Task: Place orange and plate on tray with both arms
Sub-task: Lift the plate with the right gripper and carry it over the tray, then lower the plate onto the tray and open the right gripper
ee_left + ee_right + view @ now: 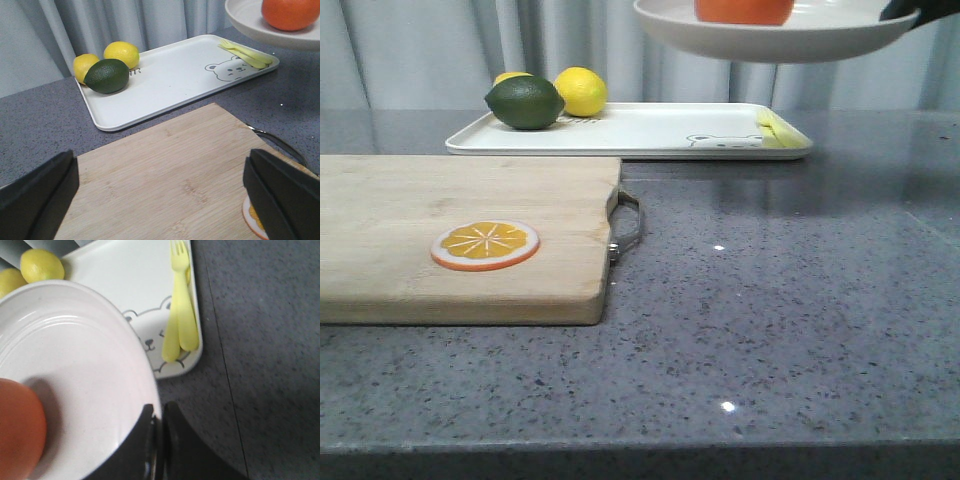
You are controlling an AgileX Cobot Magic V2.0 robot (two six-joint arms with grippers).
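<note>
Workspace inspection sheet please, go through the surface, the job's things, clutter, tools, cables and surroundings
Surface: grey speckled countertop, with a wooden cutting board at its left.
Job's things: the plate is held in the air above the right end of the tray, with the orange sitting in it. Neither is on the tray yet.
Clutter: on the tray, a dark green avocado, two lemons and yellow plastic cutlery; on the board, an orange slice.
Tools: right tool shut on the plate's rim; left tool open and empty above the board.
Cables: nothing seen.
Surroundings: grey curtain behind the counter.
</note>
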